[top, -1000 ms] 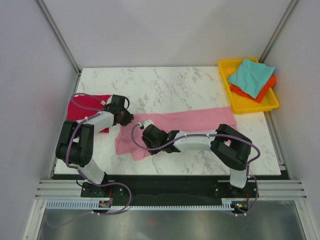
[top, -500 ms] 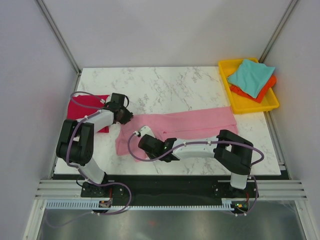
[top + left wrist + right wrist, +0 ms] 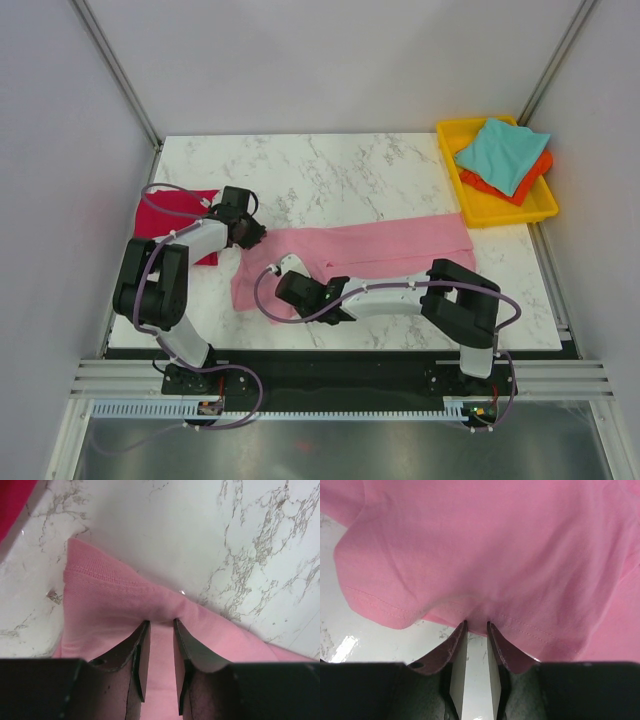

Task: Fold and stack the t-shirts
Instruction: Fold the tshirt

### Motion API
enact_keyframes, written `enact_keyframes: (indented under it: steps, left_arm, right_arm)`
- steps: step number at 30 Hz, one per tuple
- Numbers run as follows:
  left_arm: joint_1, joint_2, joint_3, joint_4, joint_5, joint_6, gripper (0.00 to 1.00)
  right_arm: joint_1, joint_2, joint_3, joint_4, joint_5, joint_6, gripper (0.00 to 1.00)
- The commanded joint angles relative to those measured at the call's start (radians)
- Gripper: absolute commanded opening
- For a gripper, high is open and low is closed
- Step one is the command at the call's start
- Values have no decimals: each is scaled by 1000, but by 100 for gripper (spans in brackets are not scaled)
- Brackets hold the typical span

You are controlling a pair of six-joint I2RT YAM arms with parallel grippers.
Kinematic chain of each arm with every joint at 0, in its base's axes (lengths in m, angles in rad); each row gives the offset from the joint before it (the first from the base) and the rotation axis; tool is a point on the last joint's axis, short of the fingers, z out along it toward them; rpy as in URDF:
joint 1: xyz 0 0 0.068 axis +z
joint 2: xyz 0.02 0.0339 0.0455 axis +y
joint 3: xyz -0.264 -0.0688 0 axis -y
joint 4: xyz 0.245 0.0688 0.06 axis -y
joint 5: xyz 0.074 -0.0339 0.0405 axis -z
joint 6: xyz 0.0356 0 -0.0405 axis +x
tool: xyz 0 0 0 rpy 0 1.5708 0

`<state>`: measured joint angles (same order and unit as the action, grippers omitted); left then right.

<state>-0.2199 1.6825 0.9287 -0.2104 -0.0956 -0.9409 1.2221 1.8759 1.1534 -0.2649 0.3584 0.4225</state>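
Beneath left hand (image 3: pixel 161 623) and right hand (image 3: pixel 476 625), both empty, lies the pink t-shirt (image 3: pixel 400 245).

pink t-shirt (image 3: pixel 107 605): matt stitched cloth | table (image 3: pixel 165 530): glossy marble, perhaps laminate

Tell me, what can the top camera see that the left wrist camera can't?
Only the top camera shows the yellow tray with the teal shirt and orange shirt in it, plus the right arm. Only the left wrist camera shows the stitched hem of the pink shirt up close, near the left end effector. Both show the pink shirt, the red shirt and the marble table.
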Motion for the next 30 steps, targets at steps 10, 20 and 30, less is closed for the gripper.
enact_keyframes:
  steps: [10,20,30]
  left_arm:
    - [4,-9,28,-7,-33,36,32]
    - [-12,-86,13,-12,-76,86,34]
    - [-44,-394,-145,-29,-119,100,77]
  right_arm:
    - [8,-136,-147,32,-93,29,33]
    - [5,-207,17,-79,-61,-14,39]
    - [-151,-322,-64,16,63,-30,41]
